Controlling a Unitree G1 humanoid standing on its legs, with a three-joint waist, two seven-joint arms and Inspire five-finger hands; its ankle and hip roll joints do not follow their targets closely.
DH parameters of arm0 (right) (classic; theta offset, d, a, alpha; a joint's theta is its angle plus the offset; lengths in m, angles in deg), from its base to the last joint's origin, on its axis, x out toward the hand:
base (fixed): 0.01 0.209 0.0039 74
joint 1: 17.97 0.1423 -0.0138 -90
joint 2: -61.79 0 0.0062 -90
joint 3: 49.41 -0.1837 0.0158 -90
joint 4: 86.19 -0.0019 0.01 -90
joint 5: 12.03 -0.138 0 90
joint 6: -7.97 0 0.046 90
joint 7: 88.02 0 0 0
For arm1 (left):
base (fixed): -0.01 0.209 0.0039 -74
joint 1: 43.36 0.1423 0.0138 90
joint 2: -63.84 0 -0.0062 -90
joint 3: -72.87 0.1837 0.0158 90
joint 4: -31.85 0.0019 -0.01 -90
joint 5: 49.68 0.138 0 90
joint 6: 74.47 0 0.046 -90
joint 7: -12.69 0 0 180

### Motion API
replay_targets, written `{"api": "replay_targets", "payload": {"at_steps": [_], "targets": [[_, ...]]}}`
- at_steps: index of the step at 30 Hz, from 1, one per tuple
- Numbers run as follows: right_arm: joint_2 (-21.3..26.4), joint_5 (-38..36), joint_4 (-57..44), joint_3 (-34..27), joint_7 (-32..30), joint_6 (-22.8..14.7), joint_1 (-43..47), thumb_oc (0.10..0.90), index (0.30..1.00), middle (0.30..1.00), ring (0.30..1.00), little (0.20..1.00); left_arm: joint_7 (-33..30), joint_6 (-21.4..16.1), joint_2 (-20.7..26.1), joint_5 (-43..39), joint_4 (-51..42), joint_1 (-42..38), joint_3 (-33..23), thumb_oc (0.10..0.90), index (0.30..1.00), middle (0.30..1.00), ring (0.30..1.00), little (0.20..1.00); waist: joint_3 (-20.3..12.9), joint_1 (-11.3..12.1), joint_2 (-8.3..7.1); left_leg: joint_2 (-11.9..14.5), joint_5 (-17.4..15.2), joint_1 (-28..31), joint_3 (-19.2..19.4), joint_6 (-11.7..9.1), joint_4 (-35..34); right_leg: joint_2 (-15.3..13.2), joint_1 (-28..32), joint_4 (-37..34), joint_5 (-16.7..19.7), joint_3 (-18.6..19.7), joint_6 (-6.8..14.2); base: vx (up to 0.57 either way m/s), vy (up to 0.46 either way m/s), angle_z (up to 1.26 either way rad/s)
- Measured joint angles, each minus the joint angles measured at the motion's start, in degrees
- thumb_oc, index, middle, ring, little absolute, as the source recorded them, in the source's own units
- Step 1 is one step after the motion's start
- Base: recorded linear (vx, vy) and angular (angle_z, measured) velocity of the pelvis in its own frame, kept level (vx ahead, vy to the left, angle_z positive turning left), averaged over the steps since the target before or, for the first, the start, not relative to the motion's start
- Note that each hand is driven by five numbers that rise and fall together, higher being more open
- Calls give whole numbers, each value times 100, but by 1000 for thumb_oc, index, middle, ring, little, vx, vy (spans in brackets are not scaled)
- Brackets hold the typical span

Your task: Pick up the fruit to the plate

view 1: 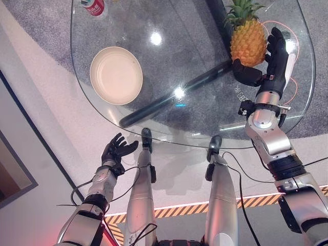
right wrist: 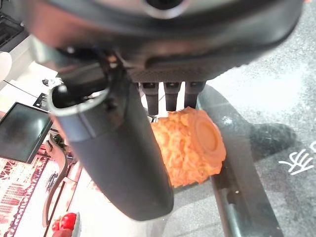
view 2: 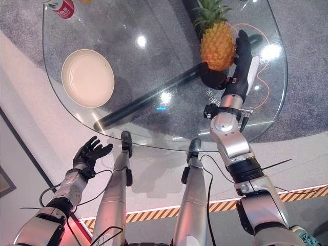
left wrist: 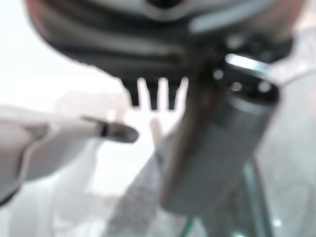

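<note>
Left hand [view 1: 119, 149] hangs idle, fingers relaxed, beside the round glass surface [view 1: 169, 128]. Right hand [view 1: 266, 61] holds open thumb and fingers around the orange pineapple [view 1: 248, 43] at two o'clock, evidently for carrying to the cream round plate [view 1: 116, 75] at ten o'clock.

the pineapple [view 1: 248, 45] is orange-yellow with a green leafy crown, resting on the glass table [view 1: 195, 110] near its far right part. the plate [view 1: 116, 75] is cream, round, shallow and empty, lying flat on the table's left side, well apart from the pineapple.
</note>
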Motion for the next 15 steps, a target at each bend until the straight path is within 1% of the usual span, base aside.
{"api": "replay_targets", "payload": {"at_steps": [5,11,15], "targets": [[2,-14,213,69,-79,84,191,800,900,900,900,900,1,91,-1,1,0,0,5,800,900,900,900,900,6,10,13,-1,13,6,-1,0,0,-3,1,23,0,-2,0,0,0,0],[3,-109,214,69,-145,218,329,800,900,900,900,900,0,102,-1,5,-6,1,34,800,900,900,900,900,23,21,78,-6,23,12,-1,6,0,-12,-6,65,-4,-1,5,0,0,0],[3,-109,216,69,-150,289,358,800,900,900,900,900,5,102,-1,11,-4,1,73,800,900,900,900,900,22,25,83,-9,24,16,-2,6,0,-16,-9,83,-11,-1,11,0,0,0]]}}
